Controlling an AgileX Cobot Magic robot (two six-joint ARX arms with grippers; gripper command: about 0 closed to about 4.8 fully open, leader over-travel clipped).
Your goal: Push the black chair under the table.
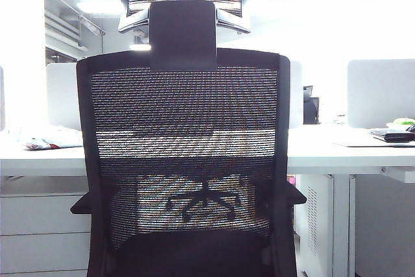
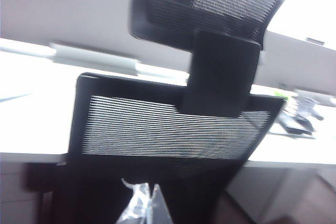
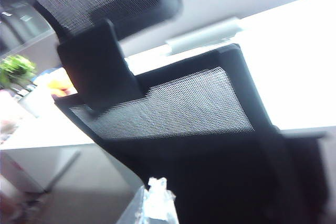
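Right in front of you stands the black chair, its back filling the view, with the white tabletop just behind it. Both tools sit low behind the chair back — left tool, right tool — and both are closed. Push off-center and the chair may turn — an armrest could hit the table.

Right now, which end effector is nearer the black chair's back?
Neither clearly: the left end effector and right end effector both hover behind the black chair, facing its mesh back, not touching.
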